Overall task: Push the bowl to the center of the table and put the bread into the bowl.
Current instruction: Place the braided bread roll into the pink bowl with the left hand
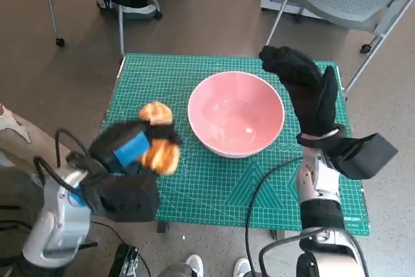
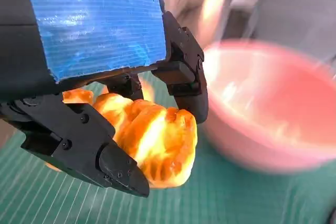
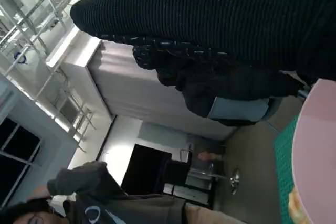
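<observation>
Bread (image 1: 160,154) in closed L hand (image 1: 130,150), beside bowl (image 1: 236,113).

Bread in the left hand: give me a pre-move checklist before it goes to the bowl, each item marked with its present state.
1. Left hand grips the bread: ok.
2. Bread lifted off the green mat: cannot tell.
3. Pink bowl near the table's middle: ok.
4. Bowl empty and upright: ok.
5. Right hand out of the bread's path, beside the bowl's far rim: ok.
6. Right hand holds nothing: ok.
</observation>
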Action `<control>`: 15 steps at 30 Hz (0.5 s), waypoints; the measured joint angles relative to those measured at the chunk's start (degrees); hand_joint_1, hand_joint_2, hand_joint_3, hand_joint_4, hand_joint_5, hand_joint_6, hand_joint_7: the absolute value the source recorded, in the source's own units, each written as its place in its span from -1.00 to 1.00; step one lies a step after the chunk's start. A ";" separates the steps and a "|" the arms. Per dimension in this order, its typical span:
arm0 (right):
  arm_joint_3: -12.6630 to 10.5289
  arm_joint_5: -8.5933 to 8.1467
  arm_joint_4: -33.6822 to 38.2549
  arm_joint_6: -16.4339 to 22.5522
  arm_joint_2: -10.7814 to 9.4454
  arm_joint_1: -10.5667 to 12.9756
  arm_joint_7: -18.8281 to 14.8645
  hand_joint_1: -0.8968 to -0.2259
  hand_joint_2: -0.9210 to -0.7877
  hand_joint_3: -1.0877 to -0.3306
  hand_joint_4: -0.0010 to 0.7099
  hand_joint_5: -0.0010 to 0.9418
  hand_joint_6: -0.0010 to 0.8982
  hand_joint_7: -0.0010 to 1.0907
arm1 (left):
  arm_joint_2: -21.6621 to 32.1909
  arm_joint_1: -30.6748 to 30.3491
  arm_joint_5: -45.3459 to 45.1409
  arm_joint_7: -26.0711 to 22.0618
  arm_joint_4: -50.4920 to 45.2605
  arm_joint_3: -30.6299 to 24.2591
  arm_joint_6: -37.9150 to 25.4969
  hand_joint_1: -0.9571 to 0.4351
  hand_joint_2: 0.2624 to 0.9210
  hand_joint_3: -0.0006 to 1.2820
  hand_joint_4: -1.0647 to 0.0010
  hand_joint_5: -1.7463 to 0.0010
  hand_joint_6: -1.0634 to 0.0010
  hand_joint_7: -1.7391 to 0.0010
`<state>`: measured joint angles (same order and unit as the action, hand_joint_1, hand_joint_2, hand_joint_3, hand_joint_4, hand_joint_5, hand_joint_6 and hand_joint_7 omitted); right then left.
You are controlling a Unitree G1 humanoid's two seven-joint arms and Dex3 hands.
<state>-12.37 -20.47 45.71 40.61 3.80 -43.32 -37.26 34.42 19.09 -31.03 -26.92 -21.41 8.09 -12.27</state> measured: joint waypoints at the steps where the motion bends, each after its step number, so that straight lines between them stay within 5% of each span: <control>1: -0.03 0.00 0.06 0.00 0.00 0.00 0.00 -0.21 -1.00 -0.20 -0.33 -1.00 -0.79 -0.12 | -0.21 0.60 -0.08 0.59 0.03 -0.05 0.50 0.38 0.90 -0.95 -0.58 -0.20 -0.33 -0.20; 15: -0.67 -0.04 0.16 0.00 0.51 -0.06 -0.15 -0.24 -1.00 -0.20 -0.35 -1.00 -0.80 -0.10 | -3.69 11.03 -2.20 7.07 4.96 0.80 5.92 0.38 0.90 -0.96 -0.59 -0.15 -0.33 -0.23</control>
<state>-13.04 -20.51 45.86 40.61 4.31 -43.39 -37.41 30.73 30.13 -33.23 -19.84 -16.44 8.89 -6.36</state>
